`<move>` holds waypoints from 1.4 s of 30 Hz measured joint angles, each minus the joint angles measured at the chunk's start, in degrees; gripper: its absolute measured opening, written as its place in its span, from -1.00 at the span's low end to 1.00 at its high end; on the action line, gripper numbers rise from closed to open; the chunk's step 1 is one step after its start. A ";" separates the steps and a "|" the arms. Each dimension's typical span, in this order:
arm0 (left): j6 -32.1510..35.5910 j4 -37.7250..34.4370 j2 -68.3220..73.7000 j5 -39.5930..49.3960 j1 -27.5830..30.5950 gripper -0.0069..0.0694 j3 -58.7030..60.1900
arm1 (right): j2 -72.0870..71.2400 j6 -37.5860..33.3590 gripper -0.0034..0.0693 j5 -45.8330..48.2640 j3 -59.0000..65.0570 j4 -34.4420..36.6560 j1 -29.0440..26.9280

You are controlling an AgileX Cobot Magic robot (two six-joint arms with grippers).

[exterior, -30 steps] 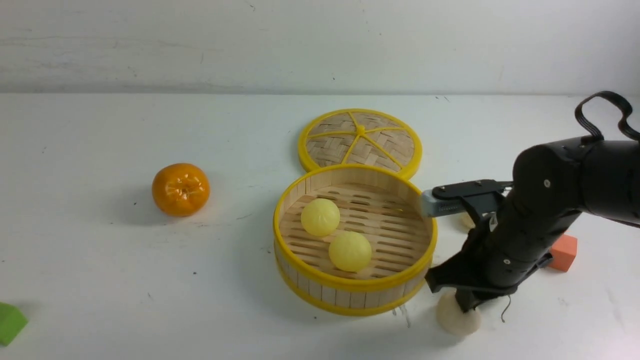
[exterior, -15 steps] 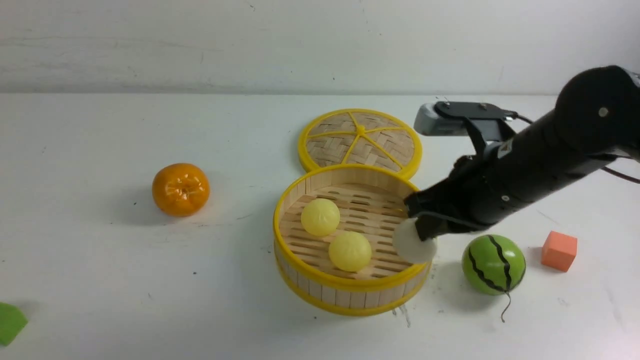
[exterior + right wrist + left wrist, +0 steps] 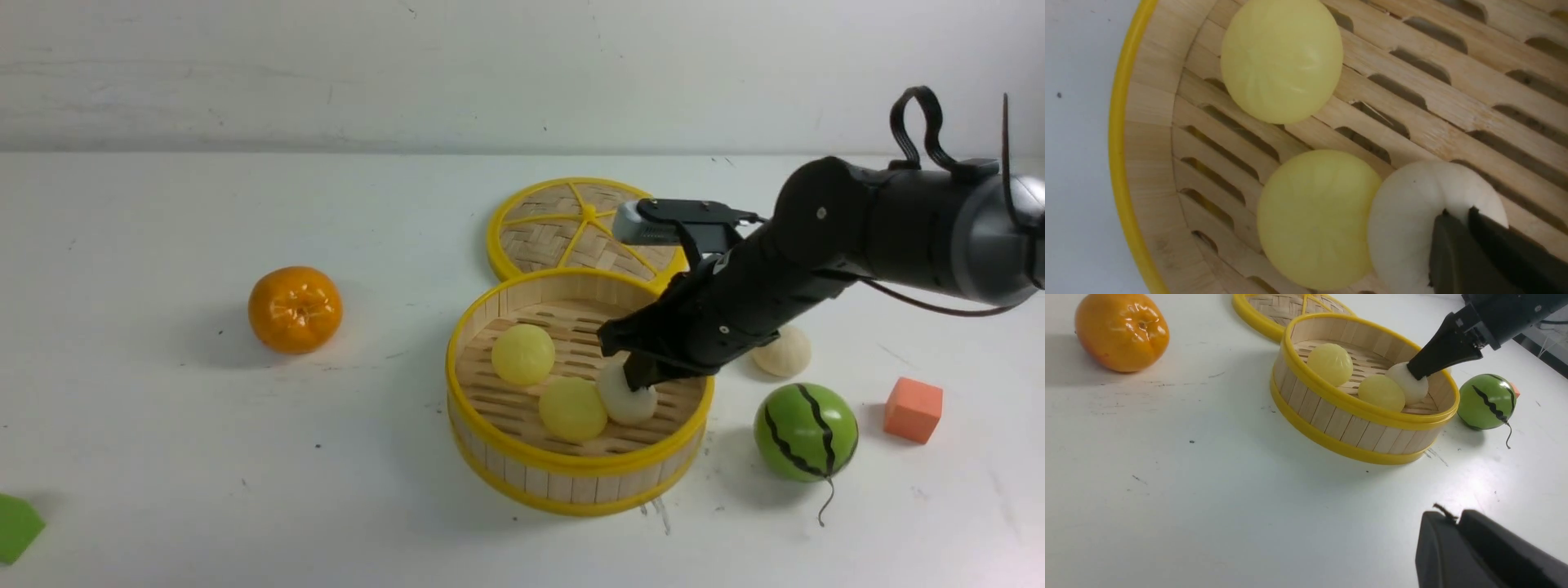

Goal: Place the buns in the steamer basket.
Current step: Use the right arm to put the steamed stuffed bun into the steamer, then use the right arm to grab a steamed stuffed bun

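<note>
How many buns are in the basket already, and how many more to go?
Two yellow buns already sit in the steamer basket. The right gripper holds a third bun inside it, not released yet. One last bun waits on the table near the watermelon ball.

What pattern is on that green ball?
The green ball has wavy black stripes, clearest in the front view.

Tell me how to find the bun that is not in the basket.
Start at the big round basket with the yellow rim. To its right, behind the green striped ball, a small bun sits on the table. It is cream-white, domed, and the only bun outside the basket.
</note>
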 joint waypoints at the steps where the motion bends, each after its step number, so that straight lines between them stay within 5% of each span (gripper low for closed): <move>1: 0.00 0.00 0.00 0.00 0.00 -0.69 0.00 | 0.07 0.00 -0.84 -0.15 -0.14 0.00 0.00; 16: 0.00 0.00 0.00 0.00 0.00 -0.67 0.00 | -3.60 0.12 -0.81 0.00 -0.21 -3.01 0.00; 26: 0.00 0.00 0.00 0.00 0.00 -0.66 0.00 | -0.47 8.84 -0.75 0.09 -0.21 -9.73 0.00; 30: 0.00 0.00 0.00 0.00 0.00 -0.65 0.00 | 0.10 11.35 -0.55 0.09 -0.21 -9.91 0.00; 37: 0.00 0.00 0.00 0.00 0.00 -0.63 0.00 | -2.80 13.76 0.13 4.03 -0.94 -10.25 0.00; 42: 0.00 0.00 0.00 0.00 0.00 -0.62 0.00 | -9.77 14.77 0.24 8.08 -3.03 -16.81 0.00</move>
